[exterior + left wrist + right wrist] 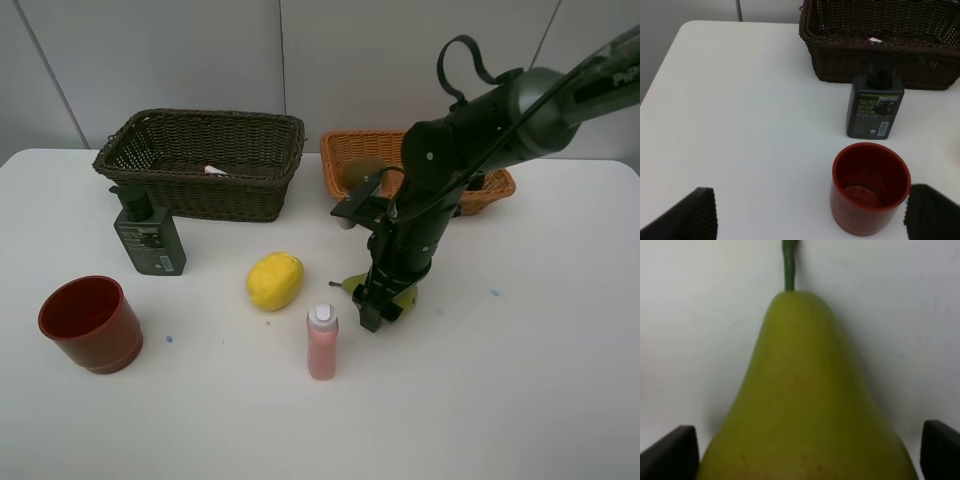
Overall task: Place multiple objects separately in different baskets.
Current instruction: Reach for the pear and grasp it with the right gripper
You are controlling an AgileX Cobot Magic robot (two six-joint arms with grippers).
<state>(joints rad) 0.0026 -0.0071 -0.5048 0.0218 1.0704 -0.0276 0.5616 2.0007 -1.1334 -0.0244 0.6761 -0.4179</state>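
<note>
On the white tabletop (540, 400), the right fingers (670, 452) stand released either side of the pear (805, 405), which lies between them unclamped. Closing on its tapering body could squirt it out and topple the pink bottle (322, 350) just beside them; farther off, the left fingers (690, 215) hang released near the cup (870, 185).

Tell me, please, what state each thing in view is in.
Pear: lying on the table.
Right gripper: open around the pear.
Left gripper: open, empty.
Red cup: upright.
Pump bottle: upright.
Pink bottle: upright, capped.
Lemon: on the table.
Dark basket: holds marker.
Orange basket: holds kiwi.
</note>
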